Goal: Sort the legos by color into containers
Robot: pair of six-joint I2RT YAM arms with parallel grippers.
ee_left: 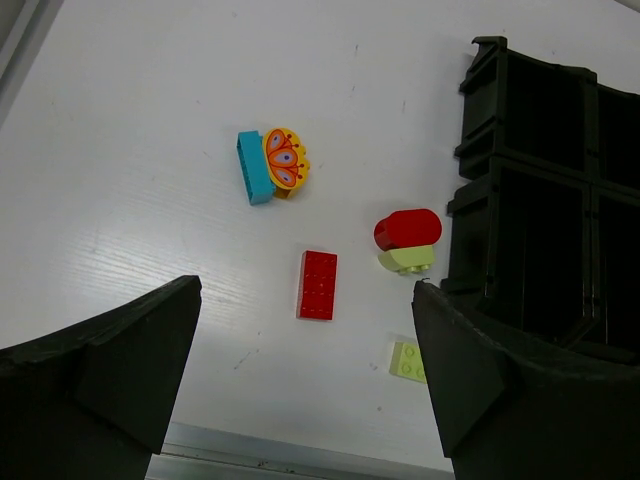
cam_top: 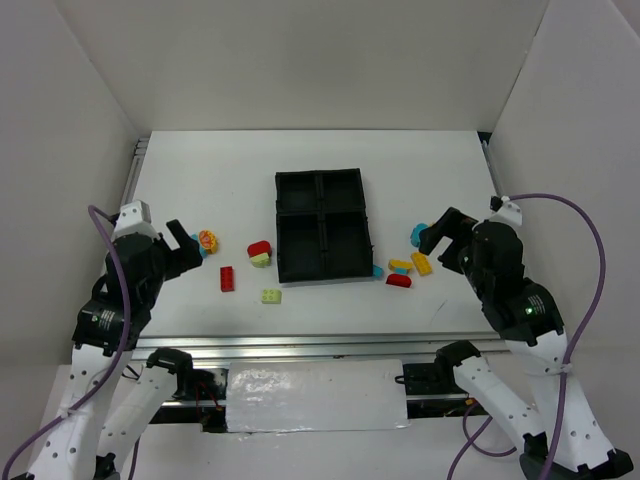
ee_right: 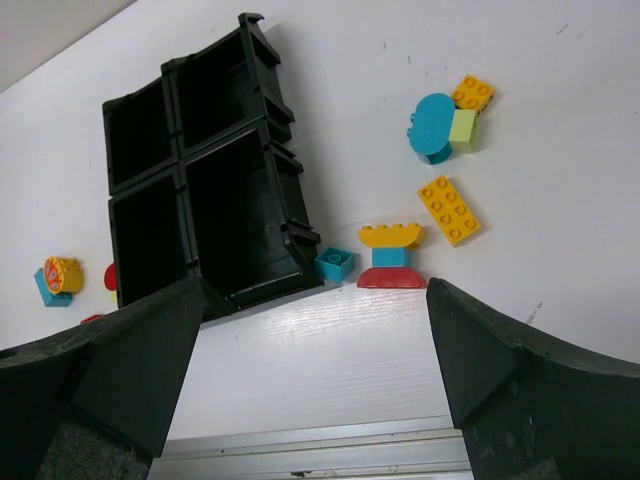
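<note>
The black tray [cam_top: 276,215] of four containers lies mid-table with all its compartments bare. Left of it lie a cyan brick [ee_left: 254,167] touching an orange butterfly piece [ee_left: 285,160], a flat red brick [ee_left: 318,284], a red rounded brick [ee_left: 408,228] on a lime one [ee_left: 408,259], and a lime square [ee_left: 408,360]. Right of it are a cyan cube [ee_right: 335,264], a yellow-cyan-red stack [ee_right: 390,257], a flat yellow brick [ee_right: 449,209] and a cyan-lime-orange cluster [ee_right: 440,125]. My left gripper [cam_top: 190,250] [ee_left: 306,295] and right gripper [cam_top: 430,236] [ee_right: 315,290] hover open and hold nothing.
White walls box in the table on the left, back and right. A metal rail [ee_right: 320,455] runs along the near edge below both grippers. The tray's raised black walls [ee_left: 470,190] stand well to the right of my left gripper's finger.
</note>
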